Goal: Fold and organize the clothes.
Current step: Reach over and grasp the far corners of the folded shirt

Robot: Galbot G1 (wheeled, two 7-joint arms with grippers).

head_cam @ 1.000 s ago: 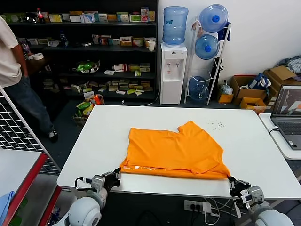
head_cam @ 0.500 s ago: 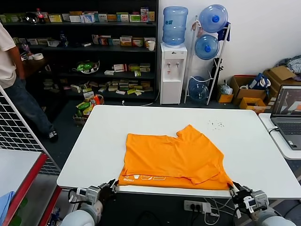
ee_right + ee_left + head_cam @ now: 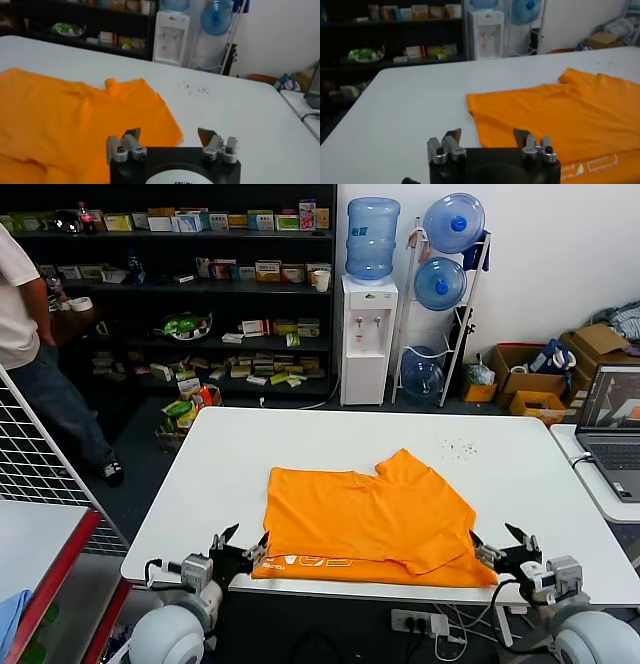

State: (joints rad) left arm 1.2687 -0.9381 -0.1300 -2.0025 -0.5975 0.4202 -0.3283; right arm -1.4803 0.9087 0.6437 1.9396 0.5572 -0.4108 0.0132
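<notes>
One orange T-shirt (image 3: 370,519) lies folded on the white table (image 3: 230,474), its hem with white lettering along the 6 o'clock edge. At about 7 o'clock of it the left gripper (image 3: 240,542) has its jaws spread and empty beside the hem corner. At 5 o'clock the right gripper (image 3: 503,541) also stands open, holding nothing.
</notes>
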